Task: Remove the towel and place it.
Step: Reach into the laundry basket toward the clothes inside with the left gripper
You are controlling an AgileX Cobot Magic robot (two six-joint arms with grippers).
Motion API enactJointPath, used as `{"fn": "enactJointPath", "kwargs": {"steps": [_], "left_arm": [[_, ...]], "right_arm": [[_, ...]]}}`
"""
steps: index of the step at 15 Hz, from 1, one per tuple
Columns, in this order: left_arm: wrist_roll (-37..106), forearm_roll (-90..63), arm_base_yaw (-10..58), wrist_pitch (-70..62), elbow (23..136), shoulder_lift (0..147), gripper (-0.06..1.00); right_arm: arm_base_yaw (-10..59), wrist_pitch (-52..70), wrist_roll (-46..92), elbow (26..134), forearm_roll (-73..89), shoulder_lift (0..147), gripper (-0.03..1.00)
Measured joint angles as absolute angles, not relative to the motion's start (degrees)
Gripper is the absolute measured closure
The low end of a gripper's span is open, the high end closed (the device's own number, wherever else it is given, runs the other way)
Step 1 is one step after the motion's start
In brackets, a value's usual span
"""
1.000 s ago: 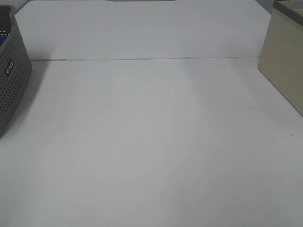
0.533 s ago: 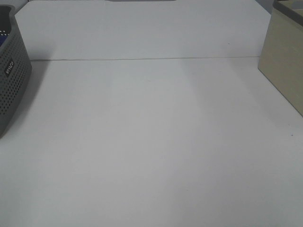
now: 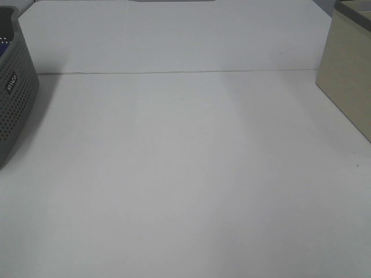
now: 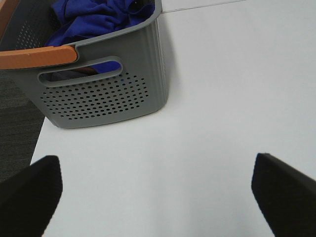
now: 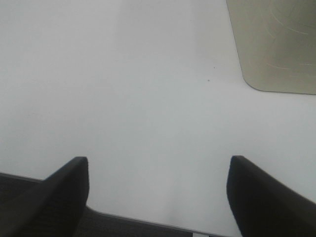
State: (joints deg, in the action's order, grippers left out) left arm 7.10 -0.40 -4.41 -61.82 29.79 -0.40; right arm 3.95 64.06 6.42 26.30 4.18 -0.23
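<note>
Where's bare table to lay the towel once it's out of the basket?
The whole middle of the table is bare, from the grey basket on the left edge to the beige box on the right, front to back. Only those two sides are taken; the towel lies crumpled inside the basket.

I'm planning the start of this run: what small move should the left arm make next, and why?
Probably bring the left gripper forward over the basket rim. Its jaws stand wide open and empty above the table, short of the basket, while the blue towel lies bunched inside, so it likely must get above the cloth before reaching down.
</note>
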Motion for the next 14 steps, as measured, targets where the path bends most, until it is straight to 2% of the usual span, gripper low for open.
{"fn": "enactJointPath", "kwargs": {"steps": [6,10,11,14], "left_arm": [[8.08,-0.69,-4.41,-62.85,31.17,3.04,-0.05],[18.96,-1.43,-4.35,-64.63,44.81,18.79,-0.05],[23.38,-1.38,-4.35,-65.09,54.37,30.31,-0.05],[31.23,-0.34,-4.35,-66.06,64.86,45.03,-0.05]], "right_arm": [[3.95,64.06,6.36,26.30,5.04,-0.23,0.21],[3.95,64.06,6.30,26.30,5.04,-0.23,0.21],[3.95,64.06,6.30,26.30,5.04,-0.23,0.21],[3.95,64.06,6.30,26.30,5.04,-0.23,0.21]]}}
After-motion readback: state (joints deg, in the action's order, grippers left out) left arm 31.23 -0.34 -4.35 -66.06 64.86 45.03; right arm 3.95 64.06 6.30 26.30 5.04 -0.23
